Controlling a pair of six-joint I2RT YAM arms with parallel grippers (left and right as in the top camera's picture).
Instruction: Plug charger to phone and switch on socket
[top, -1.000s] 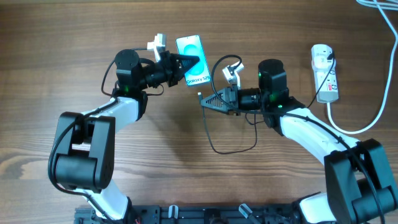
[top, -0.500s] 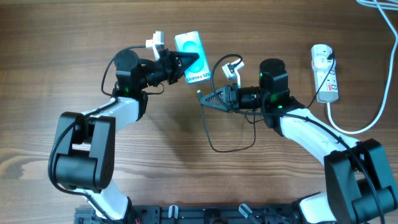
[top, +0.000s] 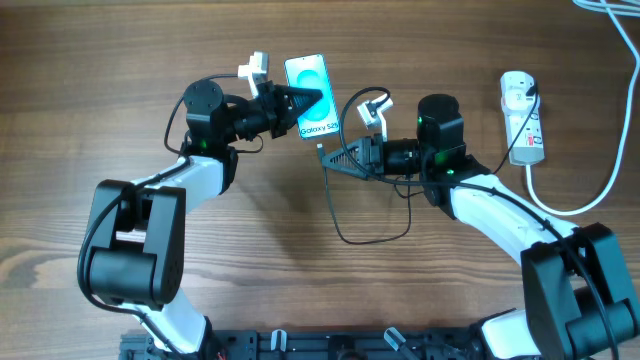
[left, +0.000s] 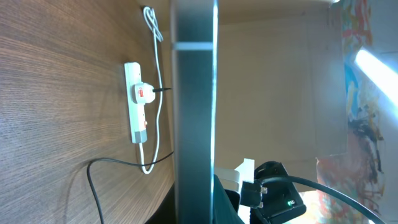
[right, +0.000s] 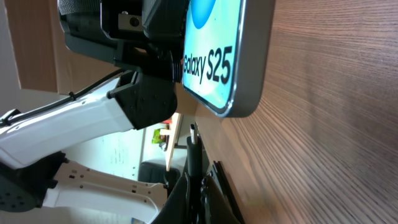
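Note:
My left gripper (top: 300, 103) is shut on the phone (top: 311, 97), which has a teal lit screen with "Galaxy S25" at its near end. In the left wrist view the phone (left: 194, 99) shows edge-on as a dark vertical bar. My right gripper (top: 335, 160) is shut on the charger's black connector tip (top: 321, 152), just below the phone's bottom end. The right wrist view shows the tip (right: 194, 140) a short gap under the phone (right: 217, 56). The black cable (top: 345, 225) loops on the table. The white socket (top: 523, 117) lies at the far right with a black plug in it.
A thick white cable (top: 610, 120) curves along the right edge near the socket. The socket (left: 138, 102) and black cable (left: 93, 186) also show in the left wrist view. The table is brown wood.
The phone and the connector tip have shifted only slightly; both grippers keep their hold.

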